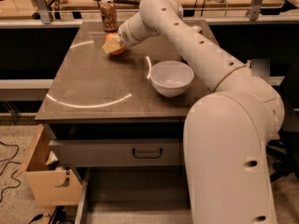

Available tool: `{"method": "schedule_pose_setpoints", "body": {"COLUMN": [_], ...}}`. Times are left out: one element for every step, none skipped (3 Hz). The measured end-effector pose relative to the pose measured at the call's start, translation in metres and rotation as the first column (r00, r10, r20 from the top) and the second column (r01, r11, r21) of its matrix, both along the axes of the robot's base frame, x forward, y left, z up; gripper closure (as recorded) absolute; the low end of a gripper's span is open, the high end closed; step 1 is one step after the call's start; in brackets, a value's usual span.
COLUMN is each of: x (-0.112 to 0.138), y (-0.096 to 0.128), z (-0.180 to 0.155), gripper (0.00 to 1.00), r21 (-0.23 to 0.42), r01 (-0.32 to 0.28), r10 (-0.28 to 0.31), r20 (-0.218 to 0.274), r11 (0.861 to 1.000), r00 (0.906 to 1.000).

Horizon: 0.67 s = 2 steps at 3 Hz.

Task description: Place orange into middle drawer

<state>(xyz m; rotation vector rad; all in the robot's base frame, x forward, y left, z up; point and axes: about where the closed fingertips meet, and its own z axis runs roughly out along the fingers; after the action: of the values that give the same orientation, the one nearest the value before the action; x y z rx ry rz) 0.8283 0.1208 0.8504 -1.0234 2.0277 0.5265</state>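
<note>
cream-white arm, bulky rounded joints, small dark holes; pale fingers on orange.

Gripper at the orange, far side of table, white bowl nearby, middle drawer open below

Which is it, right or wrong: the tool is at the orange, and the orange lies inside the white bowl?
Wrong. The camera view shows the tool at the orange, but the orange lies on the tabletop, outside the white bowl.
</note>
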Motion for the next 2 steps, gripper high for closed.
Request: {"method": "schedule_pose_setpoints", "body": {"x": [0.0, -0.0001], "y": [0.0, 0.0], "z": [0.0, 0.0001], "gripper": [1.0, 1.0], "r21": [0.0, 0.0], "r01": [0.0, 0.0], "r10": [0.0, 0.0], "r20": [0.0, 0.0], "r11": [1.0, 1.0], "r00": [1.0, 1.0]}}
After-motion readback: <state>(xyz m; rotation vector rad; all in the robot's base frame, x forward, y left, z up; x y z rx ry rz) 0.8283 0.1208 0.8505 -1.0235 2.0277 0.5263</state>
